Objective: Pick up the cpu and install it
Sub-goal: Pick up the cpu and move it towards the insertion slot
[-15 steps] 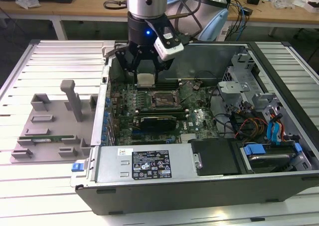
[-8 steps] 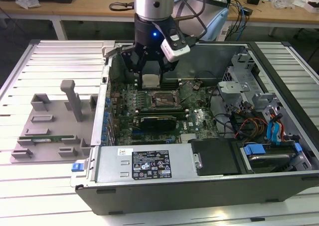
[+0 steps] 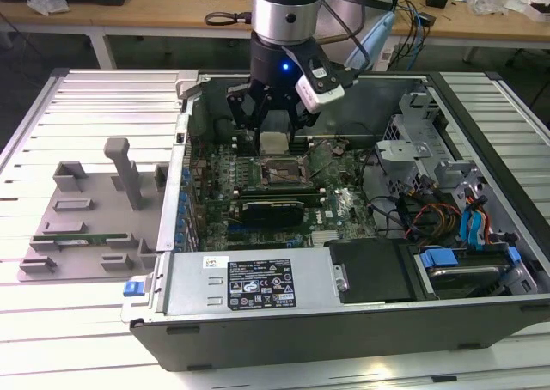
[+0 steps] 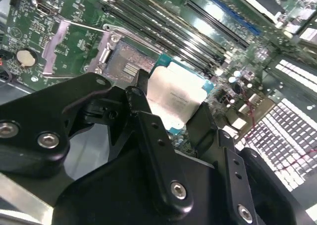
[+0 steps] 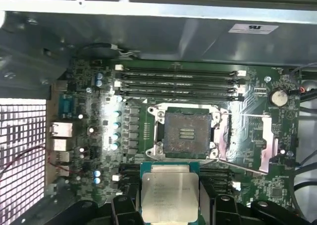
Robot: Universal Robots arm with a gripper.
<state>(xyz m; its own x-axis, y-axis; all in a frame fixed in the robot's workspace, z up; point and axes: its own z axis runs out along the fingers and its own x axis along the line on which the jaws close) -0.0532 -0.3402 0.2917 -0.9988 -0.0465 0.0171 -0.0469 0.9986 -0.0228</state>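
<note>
The cpu point(image 3: 273, 143) is a small silvery square chip with a teal-green rim. My gripper point(image 3: 272, 139) is shut on it, one black finger on each of two opposite edges. It hangs inside the open computer case, a little above the motherboard, just behind the open socket point(image 3: 284, 173) in the exterior view. In both wrist views the cpu point(image 4: 176, 97) point(image 5: 168, 193) sits between the fingers point(image 4: 141, 111) point(image 5: 220, 207). The bare socket point(image 5: 187, 131) point(image 4: 125, 64) lies uncovered just off the chip's edge, its metal load plate point(image 5: 265, 145) swung open to one side.
The case walls point(image 3: 185, 149) ring the motherboard. Memory slots point(image 5: 178, 81) run beside the socket. A power supply point(image 3: 249, 283) sits at the front, with drive bays and cables point(image 3: 455, 218) at the exterior view's right. A grey fixture tray point(image 3: 86, 210) lies outside at the left.
</note>
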